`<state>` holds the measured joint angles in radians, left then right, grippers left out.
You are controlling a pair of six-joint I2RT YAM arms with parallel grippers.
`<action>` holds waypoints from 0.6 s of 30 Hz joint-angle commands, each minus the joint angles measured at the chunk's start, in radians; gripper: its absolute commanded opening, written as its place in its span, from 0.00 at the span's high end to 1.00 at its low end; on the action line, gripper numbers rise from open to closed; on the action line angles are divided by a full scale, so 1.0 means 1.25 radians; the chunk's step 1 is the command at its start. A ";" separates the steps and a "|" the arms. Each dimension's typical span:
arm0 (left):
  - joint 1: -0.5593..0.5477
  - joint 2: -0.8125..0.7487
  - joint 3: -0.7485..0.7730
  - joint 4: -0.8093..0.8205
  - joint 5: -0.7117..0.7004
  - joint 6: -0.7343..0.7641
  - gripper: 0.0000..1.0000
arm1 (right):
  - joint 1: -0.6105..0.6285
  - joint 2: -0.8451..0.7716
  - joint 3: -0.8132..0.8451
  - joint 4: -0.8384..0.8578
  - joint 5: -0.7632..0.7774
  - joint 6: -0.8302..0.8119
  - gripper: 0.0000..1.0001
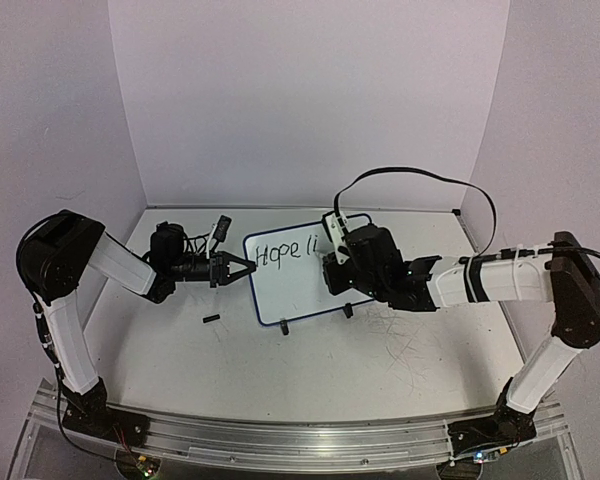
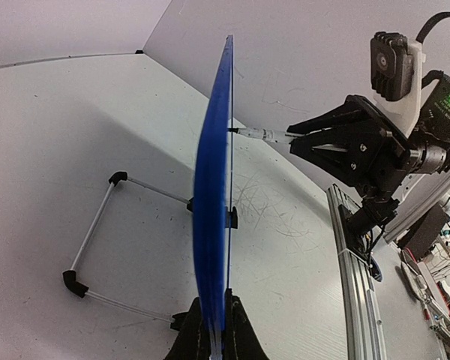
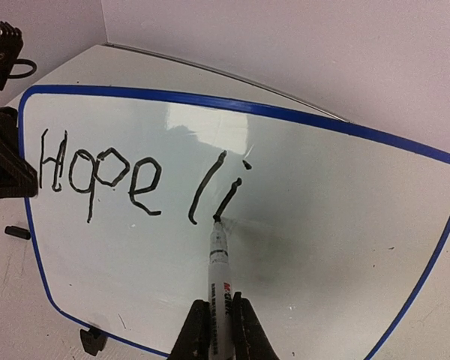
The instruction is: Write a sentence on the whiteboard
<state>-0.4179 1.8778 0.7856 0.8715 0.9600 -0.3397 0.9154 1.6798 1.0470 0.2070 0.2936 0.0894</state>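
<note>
top: whiteboard [image 1: 280, 290] rt part & marker [image 3: 219, 262] hid by right gripper [image 1: 332, 268] | left wrist: rim blurry | blk bit [image 1: 211, 320]: too small

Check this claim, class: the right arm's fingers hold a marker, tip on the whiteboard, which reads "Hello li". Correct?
No: the right wrist view shows the writing reads "Hope li", not "Hello li". The right fingers do hold the marker, tip on the whiteboard.
</note>
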 commanded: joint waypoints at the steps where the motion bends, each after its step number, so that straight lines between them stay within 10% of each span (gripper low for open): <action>1: -0.013 0.001 0.005 -0.067 -0.030 0.062 1.00 | 0.003 -0.028 0.004 0.013 -0.007 0.007 1.00; 18: -0.014 0.001 0.004 -0.070 -0.031 0.064 1.00 | -0.046 -0.049 -0.017 0.045 -0.010 0.009 1.00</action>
<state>-0.4183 1.8767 0.7856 0.8700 0.9604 -0.3377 0.8591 1.6062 1.0260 0.2386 0.2757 0.0914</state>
